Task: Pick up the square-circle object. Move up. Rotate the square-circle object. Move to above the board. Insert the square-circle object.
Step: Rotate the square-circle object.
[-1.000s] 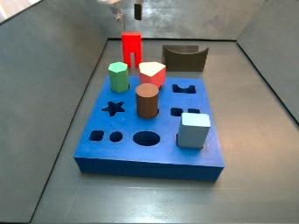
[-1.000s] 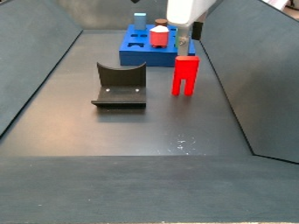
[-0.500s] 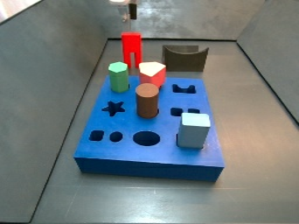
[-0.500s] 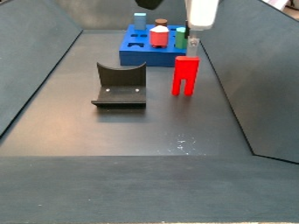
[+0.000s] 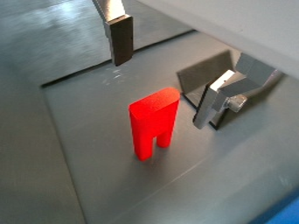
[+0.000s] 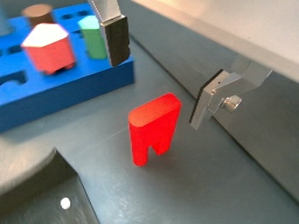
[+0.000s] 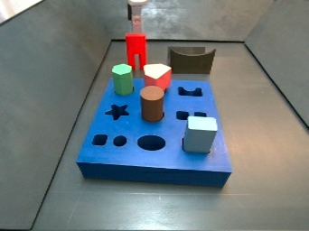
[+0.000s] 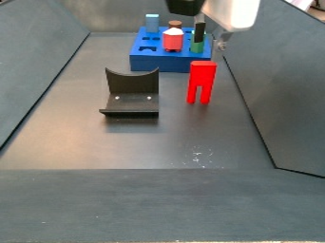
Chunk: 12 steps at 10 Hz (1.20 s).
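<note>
The square-circle object (image 8: 202,82) was a bright red peg standing upright on the dark floor, its solid block end up and its two parallel prongs down, just beside the near end of the board (image 8: 159,57) in that side view. In both wrist views (image 5: 153,123) (image 6: 152,129) its top looked flat and slightly rounded at the edges. The board (image 7: 151,144) was a thick blue slab with dark cut-outs, several other pieces standing in it. The gripper (image 6: 163,68) hung above the peg with its jaws spread wide and nothing between them, one finger (image 5: 119,38) on each side of it and clear of it
</note>
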### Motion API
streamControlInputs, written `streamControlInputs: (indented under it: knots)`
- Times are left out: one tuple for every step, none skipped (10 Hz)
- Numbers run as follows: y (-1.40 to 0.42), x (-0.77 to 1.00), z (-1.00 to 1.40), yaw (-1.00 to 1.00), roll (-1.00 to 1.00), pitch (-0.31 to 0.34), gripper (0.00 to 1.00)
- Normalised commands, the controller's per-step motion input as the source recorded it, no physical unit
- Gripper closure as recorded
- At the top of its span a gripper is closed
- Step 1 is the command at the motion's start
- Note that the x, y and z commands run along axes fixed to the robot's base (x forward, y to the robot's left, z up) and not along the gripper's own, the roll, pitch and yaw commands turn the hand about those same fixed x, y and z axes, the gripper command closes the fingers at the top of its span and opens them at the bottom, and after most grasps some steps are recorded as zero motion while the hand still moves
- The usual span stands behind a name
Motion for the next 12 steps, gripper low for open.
streamControlInputs:
  knots:
    - [0.0,0.04,-0.04,1.0,0.0,0.006,0.0]
    - [0.0,0.04,-0.04,1.0,0.0,0.006,0.0]
    - [0.0,0.04,-0.04,1.0,0.0,0.007,0.0]
    - [0.0,0.04,-0.04,1.0,0.0,0.007,0.0]
    - [0.0,0.04,-0.04,1.0,0.0,0.008,0.0]
    - [0.0,0.04,-0.04,1.0,0.0,0.008,0.0]
    - [0.0,0.04,-0.04,1.0,0.0,0.009,0.0]
    - [0.0,0.04,-0.04,1.0,0.0,0.009,0.0]
    - [0.0,0.04,-0.04,1.0,0.0,0.01,0.0]
    - [0.0,0.04,-0.03,1.0,0.0,0.012,0.0]
    - [0.0,0.04,-0.03,1.0,0.0,0.012,0.0]
    - [0.0,0.04,-0.03,1.0,0.0,0.014,0.0]
